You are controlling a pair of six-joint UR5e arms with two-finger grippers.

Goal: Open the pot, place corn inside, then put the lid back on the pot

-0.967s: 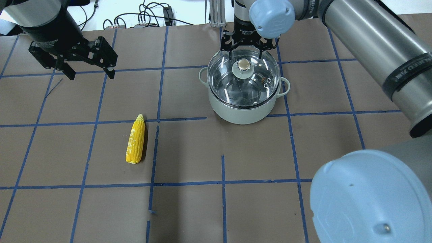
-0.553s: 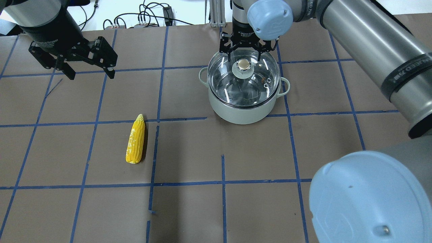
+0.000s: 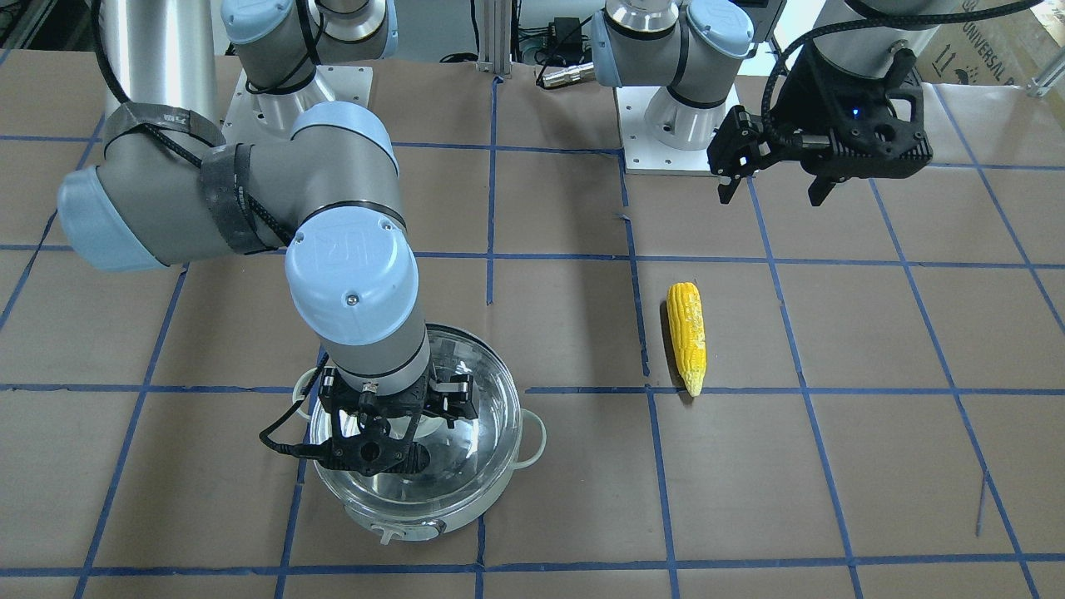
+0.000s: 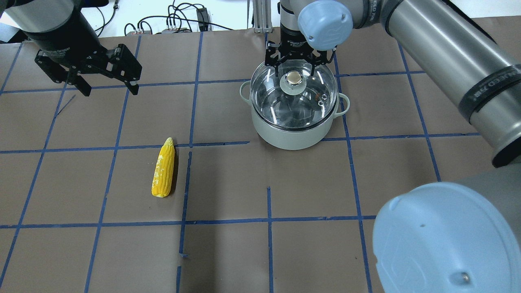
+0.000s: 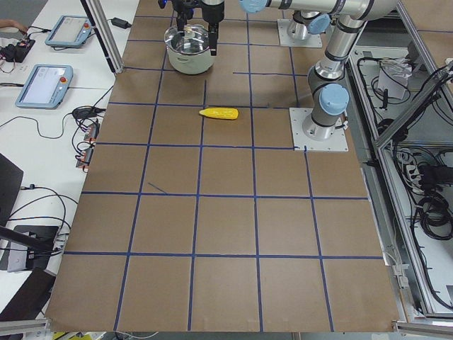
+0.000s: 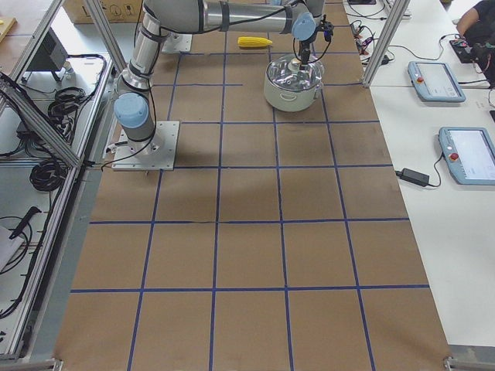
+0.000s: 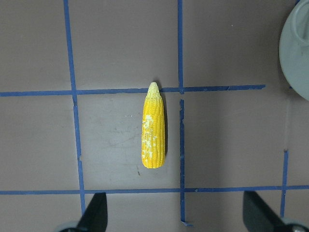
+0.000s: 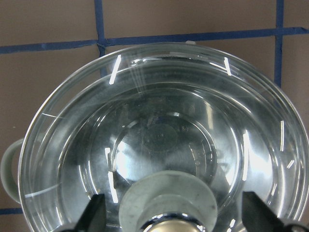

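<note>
The pot (image 4: pixel 293 132) stands at the far middle-right of the table, pale mint-white. The clear glass lid (image 4: pixel 303 108) sits on it. My right gripper (image 4: pixel 294 72) is open, pointing straight down, with a finger on each side of the lid's beige knob (image 4: pixel 293 78). The right wrist view shows the knob (image 8: pixel 166 203) between the fingertips (image 8: pixel 94 215), apart from them. The corn (image 4: pixel 163 167) lies on the table at left-centre, tip pointing away from me. My left gripper (image 4: pixel 110 87) is open and empty, high above the far left. Its wrist view looks down on the corn (image 7: pixel 154 130).
Blue tape lines grid the brown table cover (image 4: pixel 228 187). Cables (image 4: pixel 179 22) and an aluminium post (image 4: pixel 260 16) sit beyond the far edge. The right arm's elbow (image 4: pixel 443 240) fills the near right corner. Operator tablets (image 6: pixel 437 81) lie on side benches.
My right gripper has shifted a little and settled closer around the lid's knob. The left arm, corn, pot and lid have not moved.
</note>
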